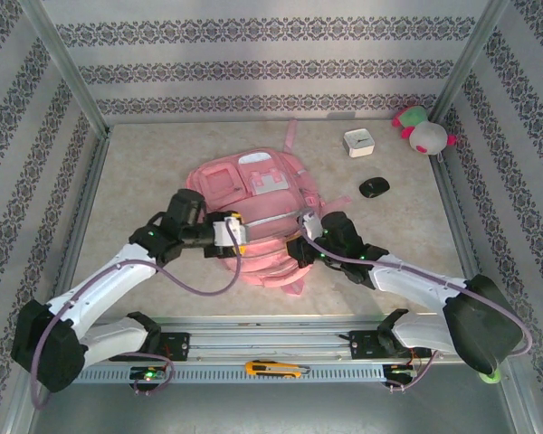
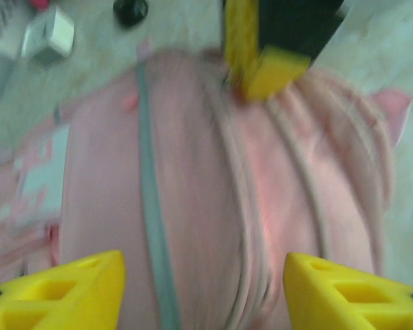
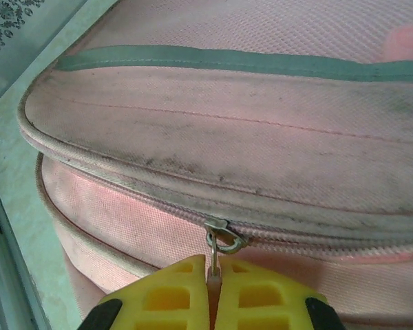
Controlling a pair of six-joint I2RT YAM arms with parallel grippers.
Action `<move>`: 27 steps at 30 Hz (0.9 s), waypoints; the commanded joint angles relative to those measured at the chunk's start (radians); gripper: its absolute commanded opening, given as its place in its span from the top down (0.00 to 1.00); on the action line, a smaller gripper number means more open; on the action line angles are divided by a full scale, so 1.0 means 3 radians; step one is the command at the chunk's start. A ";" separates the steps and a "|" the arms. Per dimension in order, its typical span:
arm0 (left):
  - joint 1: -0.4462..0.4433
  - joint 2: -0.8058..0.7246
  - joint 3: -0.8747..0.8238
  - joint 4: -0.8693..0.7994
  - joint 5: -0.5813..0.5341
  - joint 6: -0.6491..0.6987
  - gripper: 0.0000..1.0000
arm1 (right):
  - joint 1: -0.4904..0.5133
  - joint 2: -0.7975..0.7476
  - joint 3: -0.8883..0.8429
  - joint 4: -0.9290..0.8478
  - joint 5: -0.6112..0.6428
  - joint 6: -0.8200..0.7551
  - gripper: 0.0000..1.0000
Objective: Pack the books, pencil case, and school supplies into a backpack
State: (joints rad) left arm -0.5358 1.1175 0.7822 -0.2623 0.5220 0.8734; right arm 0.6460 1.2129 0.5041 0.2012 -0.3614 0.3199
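A: Okay, top view first. What is masked?
B: Both arms lie over the near half of the backpack [image 1: 253, 185], which sits mid-table [image 1: 145, 163]. The left gripper [image 1: 236, 231] is at its 7 o'clock and the right gripper [image 1: 300, 237] at 5 o'clock. Finger state is unreadable from up here. Count: one backpack, one white box [image 1: 358, 143] at 2 o'clock, one black mouse [image 1: 374, 187] at 3 o'clock, one plush toy [image 1: 423, 131] in the far corner, and one yellow utility knife [image 1: 273, 369] at 6 o'clock on the rail.
A: Left wrist view?
B: Blurred. Two yellow fingers [image 2: 62, 289], cropped by the bottom edge, stand wide apart over the pink fabric. Contact with it: cannot tell. The right gripper is at 12 o'clock, cut off by the frame. Box and mouse are at 11 o'clock, smeared.
A: Right wrist view?
B: Sharp. Its two fingers [image 3: 162, 299] are pressed together on one metal zip pull [image 3: 219, 247] at 6 o'clock. The pull's lower end is hidden between the pads. One grey-green strip [image 3: 261, 63] crosses the backpack's grubby panel, and the bag's far side runs out of frame.
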 commanded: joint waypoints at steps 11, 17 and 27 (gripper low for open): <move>-0.0622 0.1112 0.0322 0.0934 -0.1037 -0.0463 0.45 | 0.0037 0.0054 0.0176 0.0022 -0.0211 0.0066 1.00; -0.0469 0.0980 0.0266 0.0749 -0.0682 -0.0372 0.91 | -0.0375 -0.0028 0.0070 -0.0081 -0.0275 0.0256 1.00; 0.0046 0.0398 -0.0030 0.0242 0.0306 0.0108 0.99 | -0.1306 0.0220 0.0208 -0.0181 -0.0577 0.0259 1.00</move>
State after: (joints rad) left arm -0.5766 1.2968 0.7818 -0.0643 0.5053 0.8204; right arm 0.3317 1.2446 0.5354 0.1741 -0.6342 0.3714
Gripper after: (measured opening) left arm 0.100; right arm 0.042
